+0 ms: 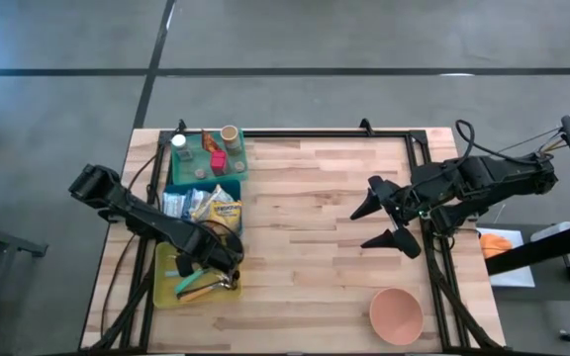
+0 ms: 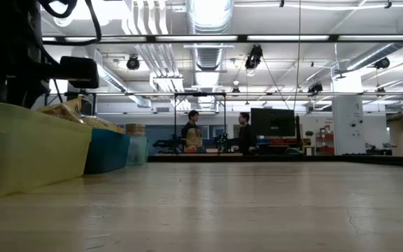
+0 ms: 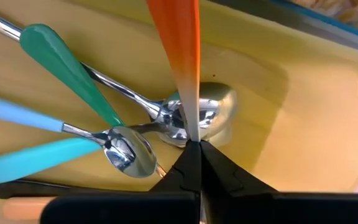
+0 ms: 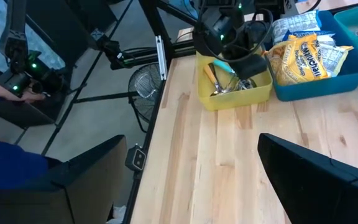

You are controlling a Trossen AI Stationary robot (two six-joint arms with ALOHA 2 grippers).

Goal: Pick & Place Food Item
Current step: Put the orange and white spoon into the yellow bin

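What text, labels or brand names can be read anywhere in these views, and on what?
None can be read.
Snack packets in the blue bin: print on yellow and white wrappers, too blurred to read.
Jars in the green bin: labels too small.
Spoons in the yellow bin: no markings show.

Your light comes from overhead ceiling strips [image 2: 306, 37], bright enough to blow out in the low view. On the wooden table [image 1: 305, 198] it falls evenly from above; the arms throw only soft, short shadows. You get glare spots on the spoon bowls [image 3: 129, 152] in the left wrist view, where the near handles smear out of focus. The low view's nearest tabletop is blurred.
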